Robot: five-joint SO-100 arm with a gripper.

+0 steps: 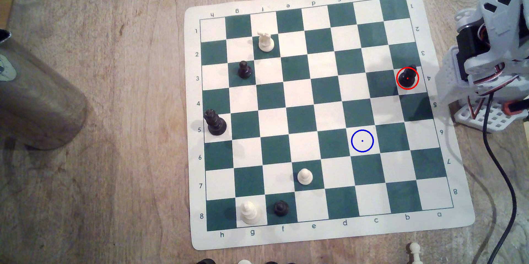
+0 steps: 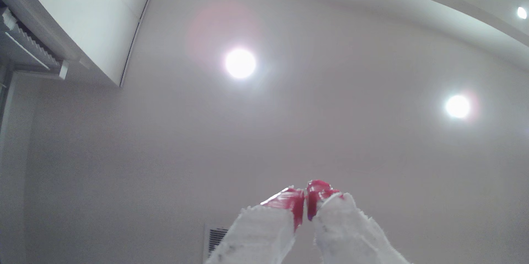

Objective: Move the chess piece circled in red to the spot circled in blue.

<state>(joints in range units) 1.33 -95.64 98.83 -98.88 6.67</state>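
Observation:
The chess piece circled in red (image 1: 407, 78), a small squat black piece, stands on a cream square near the board's edge at the exterior view's right. The spot circled in blue (image 1: 362, 140) is a bare cream square, two rows nearer and a little left of it in that view. The white arm (image 1: 492, 52) sits folded beside the board at the exterior view's right, close to the red-ringed piece. In the wrist view my gripper (image 2: 305, 195) points at the ceiling, its red-tipped fingers (image 2: 294, 202) pressed together with nothing between them.
Other pieces stand on the green-and-cream board (image 1: 315, 115): a tall black piece (image 1: 214, 123), a black one (image 1: 244, 70), white ones (image 1: 266, 42) (image 1: 305, 176) (image 1: 249, 212) and a black one (image 1: 280, 208). A metal cylinder (image 1: 34, 95) lies left. A black cable (image 1: 498, 172) runs right.

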